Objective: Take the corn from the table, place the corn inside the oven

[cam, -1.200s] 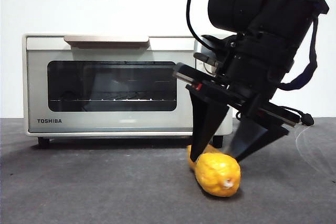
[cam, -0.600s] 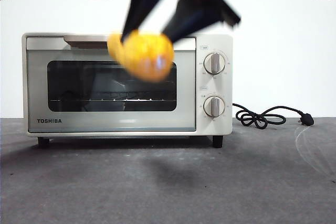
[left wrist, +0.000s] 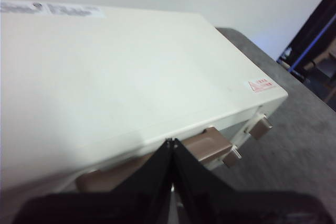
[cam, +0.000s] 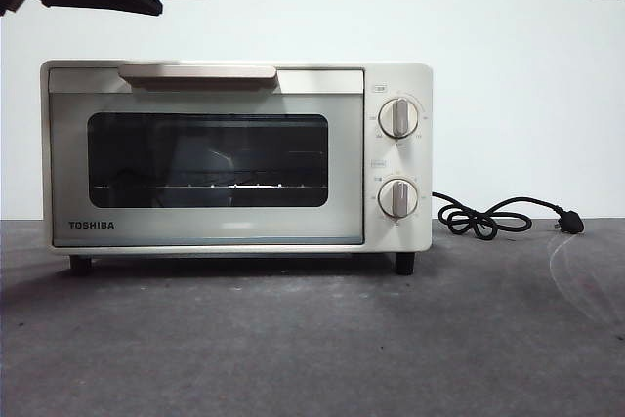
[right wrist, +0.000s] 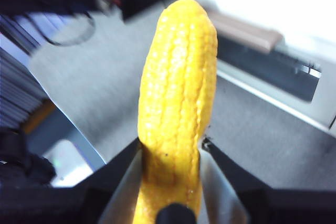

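Between the right gripper (right wrist: 170,148)'s two black jaws sits the yellow-orange bumpy corn cob (right wrist: 177,103), clamped near its lower end and held up off the dark grey matte table (cam: 312,339). Front view doesn't catch it at all. Over by the cream-white boxy TOSHIBA toaster oven (cam: 234,158), door closed, the left gripper (left wrist: 171,142) hangs above the top near the long bar handle (cam: 197,72), jaws pressed together on nothing. Black power cord (cam: 503,215) lies on the table beside the oven.
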{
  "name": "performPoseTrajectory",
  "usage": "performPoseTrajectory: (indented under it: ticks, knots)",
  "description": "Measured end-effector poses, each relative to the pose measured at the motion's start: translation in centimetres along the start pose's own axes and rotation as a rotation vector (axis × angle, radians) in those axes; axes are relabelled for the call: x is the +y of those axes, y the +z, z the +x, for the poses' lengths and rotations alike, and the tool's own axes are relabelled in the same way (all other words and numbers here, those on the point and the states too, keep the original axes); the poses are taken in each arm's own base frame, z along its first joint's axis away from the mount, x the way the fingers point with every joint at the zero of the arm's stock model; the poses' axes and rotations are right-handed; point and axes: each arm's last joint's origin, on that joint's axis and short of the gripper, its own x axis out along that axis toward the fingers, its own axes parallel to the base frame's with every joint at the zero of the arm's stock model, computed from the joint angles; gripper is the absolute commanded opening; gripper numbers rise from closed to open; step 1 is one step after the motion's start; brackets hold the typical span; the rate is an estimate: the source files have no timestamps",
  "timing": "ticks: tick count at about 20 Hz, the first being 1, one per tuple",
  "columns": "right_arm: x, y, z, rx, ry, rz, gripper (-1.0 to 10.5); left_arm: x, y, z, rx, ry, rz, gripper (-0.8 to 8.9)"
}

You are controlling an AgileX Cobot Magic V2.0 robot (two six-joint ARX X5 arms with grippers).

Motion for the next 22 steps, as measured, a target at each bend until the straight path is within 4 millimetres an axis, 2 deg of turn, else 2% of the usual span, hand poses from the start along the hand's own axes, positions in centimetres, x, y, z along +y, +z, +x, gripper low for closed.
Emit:
performPoseTrajectory:
  ticks: [3,5,8,16,22]
  knots:
    - [0.1,0.6,-1.6,-0.018,-0.049,-0.001,-0.1,-0.6,2.2,0.7,0.088,0.001,0.003,-0.06]
    - [0.0,0.7,-2.0,-0.010,-0.074,-0.002,-0.1,-1.2,3.7,1.5,0.179,-0.002,0.029,-0.06]
    - [0.0,0.6,-2.1,-0.003,-0.085,-0.014,-0.1,-1.9,4.7,3.1,0.306,-0.013,0.064,-0.06]
    - [0.0,0.6,-2.1,0.004,-0.087,-0.020,-0.1,-2.0,3.5,5.5,0.391,0.056,0.109,-0.06]
    - [0.0,0.6,-2.1,0.004,-0.087,-0.024,-0.1,-1.9,2.9,6.2,0.427,0.093,0.129,-0.06]
